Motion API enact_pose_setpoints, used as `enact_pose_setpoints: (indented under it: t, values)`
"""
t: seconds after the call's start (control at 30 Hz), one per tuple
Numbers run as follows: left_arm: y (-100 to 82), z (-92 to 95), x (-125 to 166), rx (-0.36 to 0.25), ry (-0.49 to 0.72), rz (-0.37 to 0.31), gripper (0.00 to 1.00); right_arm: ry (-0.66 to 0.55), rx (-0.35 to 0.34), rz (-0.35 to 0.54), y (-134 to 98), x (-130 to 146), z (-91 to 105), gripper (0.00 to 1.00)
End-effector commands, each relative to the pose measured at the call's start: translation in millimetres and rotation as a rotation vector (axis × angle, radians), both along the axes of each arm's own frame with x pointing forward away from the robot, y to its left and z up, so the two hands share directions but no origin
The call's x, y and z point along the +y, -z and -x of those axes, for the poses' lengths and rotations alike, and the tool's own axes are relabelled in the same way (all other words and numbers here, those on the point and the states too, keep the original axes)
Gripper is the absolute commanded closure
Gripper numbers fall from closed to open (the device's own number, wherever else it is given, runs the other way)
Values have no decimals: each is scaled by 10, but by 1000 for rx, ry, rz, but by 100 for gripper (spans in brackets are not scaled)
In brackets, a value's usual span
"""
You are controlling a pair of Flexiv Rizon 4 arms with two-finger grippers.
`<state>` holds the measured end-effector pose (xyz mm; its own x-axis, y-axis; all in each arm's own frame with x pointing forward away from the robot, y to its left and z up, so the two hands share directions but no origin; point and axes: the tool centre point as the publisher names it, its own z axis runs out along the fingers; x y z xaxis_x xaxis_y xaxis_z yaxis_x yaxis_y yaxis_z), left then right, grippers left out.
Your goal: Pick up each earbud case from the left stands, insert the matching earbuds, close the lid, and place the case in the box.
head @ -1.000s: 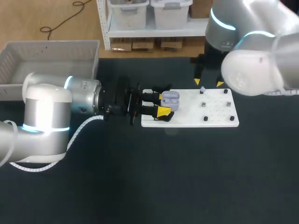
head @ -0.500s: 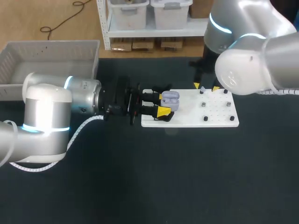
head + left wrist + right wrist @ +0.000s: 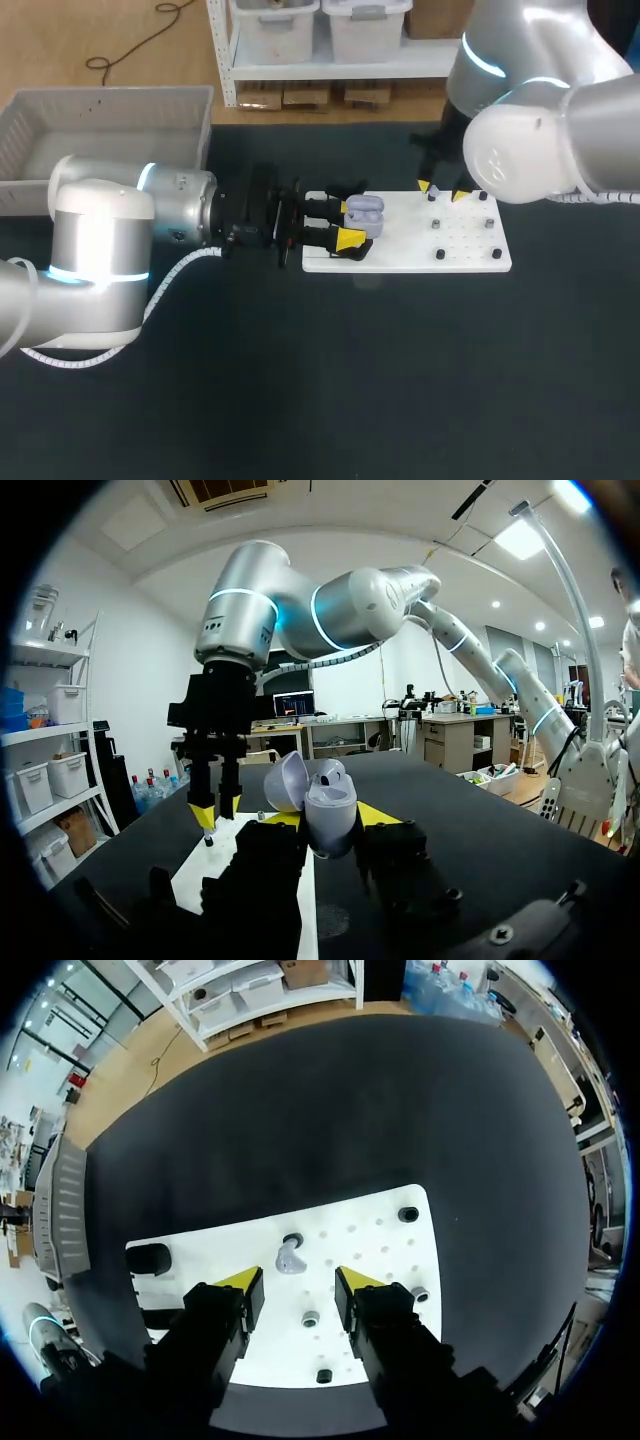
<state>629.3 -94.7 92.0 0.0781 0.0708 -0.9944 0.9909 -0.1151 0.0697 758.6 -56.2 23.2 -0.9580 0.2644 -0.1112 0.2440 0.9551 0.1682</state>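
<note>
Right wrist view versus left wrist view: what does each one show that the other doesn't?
Only the right wrist view clearly shows the small lavender earbud, lying on the white pegged board just ahead of the open right jaws. Only the left wrist view shows the open lavender earbud case, gripped in the left jaws. Both show that board and the right jaws' yellow tips.

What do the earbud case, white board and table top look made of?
earbud case: looks like smooth hard plastic, pale lavender, soft sheen on lid.
white board: matte rigid sheet, plastic or painted, can't tell; flat white, drilled holes.
table top: black matte, likely cloth or mat; no glare.
</note>
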Motion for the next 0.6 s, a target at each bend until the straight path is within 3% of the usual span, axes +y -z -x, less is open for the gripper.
enact_pose_setpoints:
  t: [0.03,0.6]
  values:
    - [-2,4,-3,0,-2,-2,100,5,12,-7,40,-2,-53,55]
    - [-2,4,-3,0,-2,-2,100,89,12,-44,120,20,-130,64]
